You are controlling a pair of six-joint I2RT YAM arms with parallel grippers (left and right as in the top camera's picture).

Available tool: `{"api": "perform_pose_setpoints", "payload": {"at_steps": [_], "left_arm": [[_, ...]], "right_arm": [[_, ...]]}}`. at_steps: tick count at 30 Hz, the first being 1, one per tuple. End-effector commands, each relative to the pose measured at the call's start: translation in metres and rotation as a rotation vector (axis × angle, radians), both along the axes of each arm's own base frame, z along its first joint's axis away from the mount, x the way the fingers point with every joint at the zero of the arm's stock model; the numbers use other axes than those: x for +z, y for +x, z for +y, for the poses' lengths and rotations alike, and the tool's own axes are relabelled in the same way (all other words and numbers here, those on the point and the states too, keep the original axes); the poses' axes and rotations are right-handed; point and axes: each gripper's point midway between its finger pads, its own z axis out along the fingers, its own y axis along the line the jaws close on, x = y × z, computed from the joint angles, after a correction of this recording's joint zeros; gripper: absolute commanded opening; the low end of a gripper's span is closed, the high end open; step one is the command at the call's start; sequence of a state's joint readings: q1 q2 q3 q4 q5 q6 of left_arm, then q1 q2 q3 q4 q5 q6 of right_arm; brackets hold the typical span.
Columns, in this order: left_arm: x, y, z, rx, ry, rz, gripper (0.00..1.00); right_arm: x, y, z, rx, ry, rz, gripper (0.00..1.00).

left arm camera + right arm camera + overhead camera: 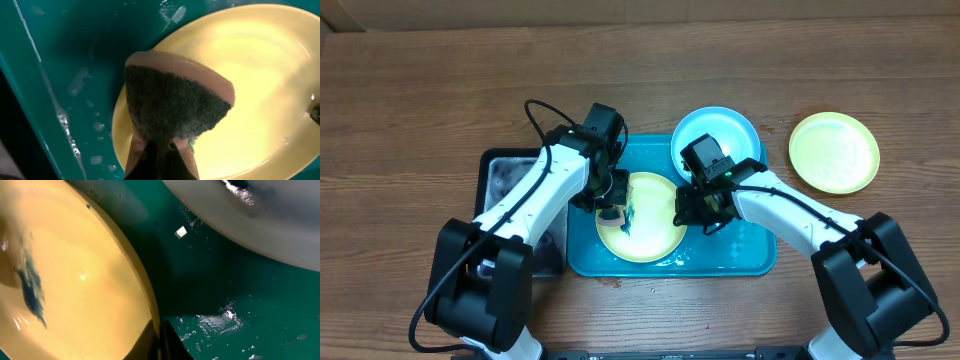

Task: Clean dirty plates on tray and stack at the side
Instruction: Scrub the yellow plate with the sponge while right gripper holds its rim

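A yellow-green plate (645, 222) with a dark blue smear lies in the turquoise tray (750, 262). My left gripper (611, 210) is shut on a sponge (175, 102), its dark scouring face over the plate's left rim (260, 75). My right gripper (692, 212) is shut on the plate's right rim (150, 315); the smear shows in the right wrist view (31, 287). A light blue plate (718, 135) rests at the tray's back right corner and shows in the right wrist view (260, 215). Another yellow-green plate (834, 151) lies on the table to the right.
A black tray (505, 175) sits against the turquoise tray's left side, partly under my left arm. The turquoise tray's floor is wet with droplets (225, 320). The wooden table (420, 100) surrounds everything.
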State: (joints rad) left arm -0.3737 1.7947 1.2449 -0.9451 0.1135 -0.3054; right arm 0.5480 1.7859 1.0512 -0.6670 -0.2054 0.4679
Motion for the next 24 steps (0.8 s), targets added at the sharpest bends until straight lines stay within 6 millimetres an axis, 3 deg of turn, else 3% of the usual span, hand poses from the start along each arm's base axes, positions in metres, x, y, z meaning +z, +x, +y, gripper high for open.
{"api": "perform_pose_setpoints", "payload": {"at_steps": [1, 11, 24], "left_arm": [[-0.002, 0.008, 0.005, 0.028, 0.039, -0.023, 0.04], [-0.008, 0.013, -0.001, 0.011, 0.040, -0.059, 0.04], [-0.042, -0.019, 0.003, 0.003, 0.040, 0.014, 0.04]], "right_arm": [[0.003, 0.001, 0.007, 0.008, 0.022, 0.004, 0.04], [0.003, -0.001, 0.013, 0.019, 0.030, 0.001, 0.04], [0.003, 0.000, 0.013, 0.019, 0.031, -0.002, 0.04]]}}
